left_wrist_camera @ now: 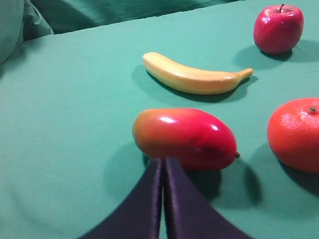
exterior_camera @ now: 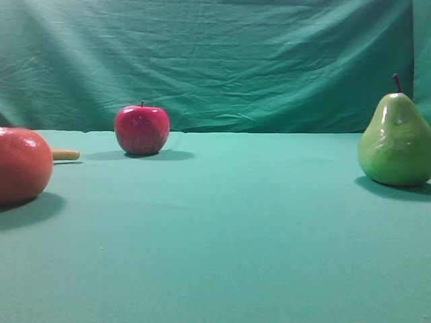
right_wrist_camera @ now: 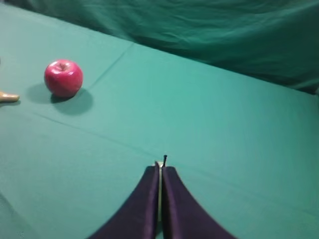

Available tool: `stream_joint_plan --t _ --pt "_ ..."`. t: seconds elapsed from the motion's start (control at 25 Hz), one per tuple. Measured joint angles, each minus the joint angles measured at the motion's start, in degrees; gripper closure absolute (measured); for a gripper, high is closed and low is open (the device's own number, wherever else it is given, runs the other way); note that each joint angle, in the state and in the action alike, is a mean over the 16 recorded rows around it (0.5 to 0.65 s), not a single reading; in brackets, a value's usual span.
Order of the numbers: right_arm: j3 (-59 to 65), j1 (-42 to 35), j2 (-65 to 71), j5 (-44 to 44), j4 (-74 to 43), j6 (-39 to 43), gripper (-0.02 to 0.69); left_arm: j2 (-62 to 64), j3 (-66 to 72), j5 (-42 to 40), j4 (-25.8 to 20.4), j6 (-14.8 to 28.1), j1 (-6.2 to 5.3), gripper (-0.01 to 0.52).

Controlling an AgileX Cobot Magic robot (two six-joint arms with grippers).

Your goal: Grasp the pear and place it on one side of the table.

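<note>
Teal-green cloth covers the table (exterior_camera: 222, 222) and backdrop; the pear (exterior_camera: 395, 141) stands upright at the right edge of the exterior view, apparently still to be placed to one side. Right gripper (right_wrist_camera: 160, 167) is clenched and empty, a dark stem tip showing just past its fingertips. Left gripper (left_wrist_camera: 163, 162), likewise closed on nothing, points at a red mango (left_wrist_camera: 184, 138); what likely remains is to reach, grasp and place the pear.

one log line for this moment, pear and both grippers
pear: upright on table, far right, not held | left gripper: shut, empty, by mango | right gripper: shut, empty
</note>
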Motion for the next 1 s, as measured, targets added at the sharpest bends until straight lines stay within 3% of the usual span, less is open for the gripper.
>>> stream_joint_plan --t 0.52,1.0 --pt "24.6 -11.3 -21.7 -8.5 -1.3 -0.1 0.665 0.0 0.0 0.0 0.0 0.0 0.00 0.514" --pt "30.5 -13.6 -24.6 -8.3 -0.6 -0.1 0.665 0.0 0.0 0.0 0.0 0.0 0.00 0.514"
